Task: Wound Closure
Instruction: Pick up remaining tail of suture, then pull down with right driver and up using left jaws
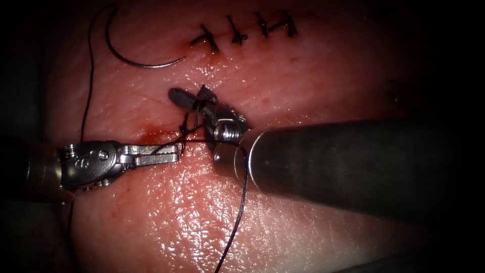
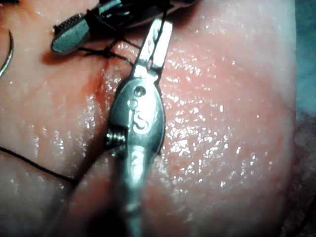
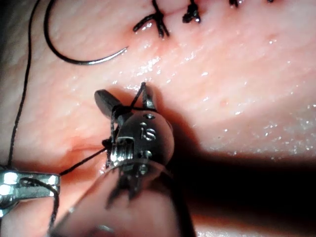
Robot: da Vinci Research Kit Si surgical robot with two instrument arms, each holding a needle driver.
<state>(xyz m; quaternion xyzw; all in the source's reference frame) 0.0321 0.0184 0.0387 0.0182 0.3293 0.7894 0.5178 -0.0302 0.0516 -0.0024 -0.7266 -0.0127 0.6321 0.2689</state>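
Both hands at the cut, needle lying free.
The left hand (image 1: 169, 154) is closed on the thread (image 1: 189, 135) beside the red fluid (image 1: 151, 135). The right hand (image 1: 194, 99) is open with thread wrapped around it. The needle (image 1: 132, 59) rests on the tissue (image 1: 303, 91), upper left of the cut, beside four finished stitches (image 1: 237, 31).

Both tools are bright, scuffed metal. The left tool (image 1: 154, 154) has slim ridged jaws, a rounded wrist block with round pins and a stamped mark. The right tool (image 1: 194, 101) has a small coiled screw and a thick dark grey shaft (image 1: 353, 162)
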